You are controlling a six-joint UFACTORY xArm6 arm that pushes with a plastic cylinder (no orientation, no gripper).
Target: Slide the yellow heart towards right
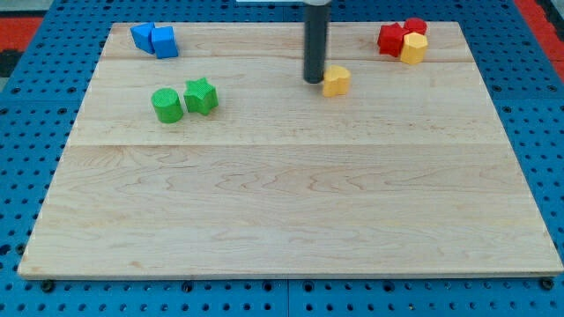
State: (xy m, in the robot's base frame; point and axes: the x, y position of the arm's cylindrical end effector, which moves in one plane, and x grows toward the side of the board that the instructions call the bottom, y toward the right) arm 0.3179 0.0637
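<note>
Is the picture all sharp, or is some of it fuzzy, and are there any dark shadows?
In the camera view, the board and its wood grain look sharp; the yellow heart, the green star and the red blocks have crisp edges. My tip sits just at the view's left of the heart. The light is even and soft, so there are only faint shadows under the blocks and no glare.

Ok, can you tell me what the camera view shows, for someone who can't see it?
My tip sits just left of the yellow heart on a wooden board. Two green blocks and two blue blocks lie at the left, red and yellow ones top right.
</note>
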